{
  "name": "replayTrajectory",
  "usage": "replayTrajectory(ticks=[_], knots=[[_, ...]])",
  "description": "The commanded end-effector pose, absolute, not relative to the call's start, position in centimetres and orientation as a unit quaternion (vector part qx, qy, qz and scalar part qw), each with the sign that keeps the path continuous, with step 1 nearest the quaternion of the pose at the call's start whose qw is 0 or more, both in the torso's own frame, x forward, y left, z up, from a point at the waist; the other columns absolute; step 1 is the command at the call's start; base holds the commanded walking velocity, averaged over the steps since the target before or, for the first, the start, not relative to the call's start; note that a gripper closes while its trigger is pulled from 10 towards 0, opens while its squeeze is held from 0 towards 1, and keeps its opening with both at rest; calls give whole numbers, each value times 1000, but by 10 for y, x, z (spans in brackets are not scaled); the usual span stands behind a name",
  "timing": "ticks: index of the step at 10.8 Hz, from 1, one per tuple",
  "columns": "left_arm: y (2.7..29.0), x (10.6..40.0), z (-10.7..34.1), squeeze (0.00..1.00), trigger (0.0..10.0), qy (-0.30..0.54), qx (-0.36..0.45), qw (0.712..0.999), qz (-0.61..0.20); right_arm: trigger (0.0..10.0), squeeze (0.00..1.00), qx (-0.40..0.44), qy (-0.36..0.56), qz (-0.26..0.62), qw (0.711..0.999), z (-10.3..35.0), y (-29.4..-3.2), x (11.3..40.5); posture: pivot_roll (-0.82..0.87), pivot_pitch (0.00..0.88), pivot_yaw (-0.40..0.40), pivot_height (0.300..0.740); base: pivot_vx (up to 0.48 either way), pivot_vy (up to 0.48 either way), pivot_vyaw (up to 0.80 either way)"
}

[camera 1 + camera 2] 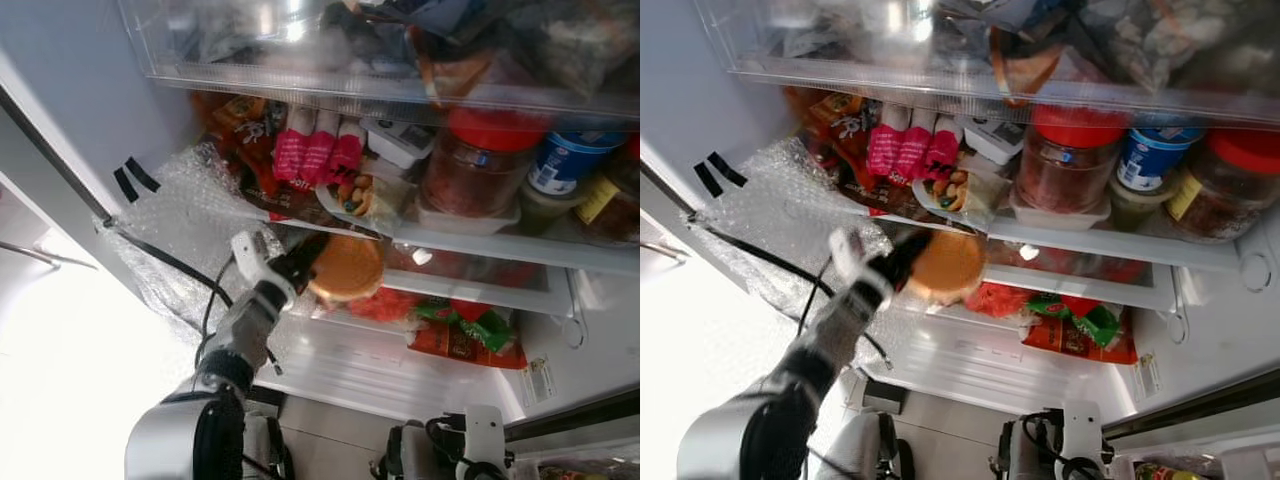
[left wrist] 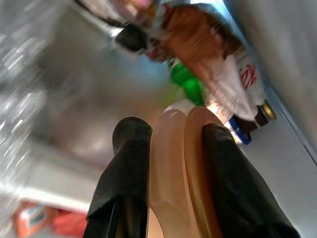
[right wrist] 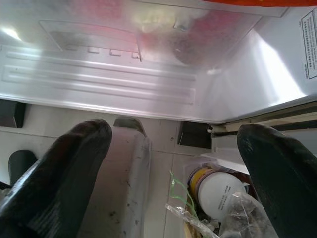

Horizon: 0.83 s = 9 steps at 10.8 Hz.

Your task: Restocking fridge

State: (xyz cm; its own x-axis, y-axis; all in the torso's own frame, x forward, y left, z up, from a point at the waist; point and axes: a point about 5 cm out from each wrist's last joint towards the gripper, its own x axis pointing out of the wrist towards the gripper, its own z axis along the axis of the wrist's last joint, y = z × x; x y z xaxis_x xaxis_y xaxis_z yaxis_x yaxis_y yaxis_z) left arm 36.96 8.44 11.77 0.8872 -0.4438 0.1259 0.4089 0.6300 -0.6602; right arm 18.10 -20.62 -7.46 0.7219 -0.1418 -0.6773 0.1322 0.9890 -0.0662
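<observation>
A round flat tan-orange container (image 1: 348,268) hangs in front of the fridge's lower shelf, just under the edge of the middle shelf (image 1: 470,243). My left gripper (image 1: 308,266) is shut on its rim, reaching in from the left. In the left wrist view the black fingers (image 2: 130,163) press on both sides of the tan disc (image 2: 178,163). My right gripper (image 3: 173,144) hangs low in front of the fridge's bottom, open with nothing between its fingers (image 3: 64,168). The right arm (image 1: 465,445) sits at the lower edge of the head view.
The middle shelf holds pink packets (image 1: 315,150), a red-lidded jar (image 1: 480,165), a blue tub (image 1: 565,160) and a plate of food (image 1: 360,195). Red and green packs (image 1: 460,335) lie below. Bubble wrap (image 1: 190,220) and a black cable (image 1: 170,262) cover the left wall. A white-lidded jar (image 3: 218,191) sits in the fridge door's bin.
</observation>
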Motion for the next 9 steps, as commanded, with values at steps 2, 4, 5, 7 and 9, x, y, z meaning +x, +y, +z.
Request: replayTrajectory(ticks=[2,4,5,7,9], knots=[[85,375,123,0,10000,13,-340,919,-201,10000,0,-4,464,-67,883,-102,-199,120,-167,252,68,640,0,0,0],[91,378,126,0,10000,5,-335,928,-163,10000,0,-4,465,-67,883,-103,-199,116,-182,264,67,640,0,0,0],[99,381,128,0,10000,1,-337,933,-129,10000,0,-4,465,-67,883,-104,-198,112,-189,272,66,640,0,0,0],[101,382,125,0,10000,12,-342,933,-113,10000,0,-5,464,-66,884,-105,-196,109,-193,283,67,640,0,0,0],[96,380,120,0,10000,34,-349,930,-111,10000,0,-4,459,-65,886,-105,-194,108,-201,292,68,640,0,0,0]])
